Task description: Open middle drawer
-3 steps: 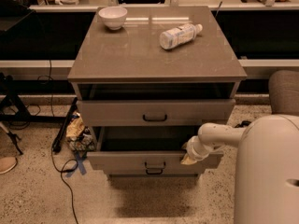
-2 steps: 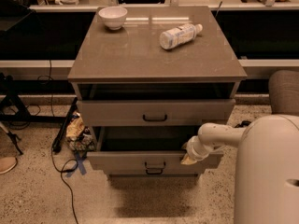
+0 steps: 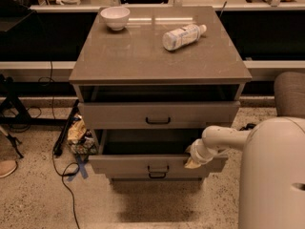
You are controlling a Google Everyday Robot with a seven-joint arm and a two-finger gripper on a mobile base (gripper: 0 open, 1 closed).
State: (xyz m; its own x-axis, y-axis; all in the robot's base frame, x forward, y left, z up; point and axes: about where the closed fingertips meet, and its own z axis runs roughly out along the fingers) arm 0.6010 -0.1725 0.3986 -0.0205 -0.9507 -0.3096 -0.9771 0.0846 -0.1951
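My pincer: at the right end of the middle drawer, against its front's top edge; grip state, partly open; whether still moving, cannot tell. Middle drawer: pulled out furthest, interior dark, contents not discernible. Top drawer: partly out, likewise dark inside. Bottom drawer: only a sliver shows. Cabinet top, grey-brown: one white bowl, upright; one plastic bottle, lying on its side. Speckled floor, cables at left. Drawers: three.
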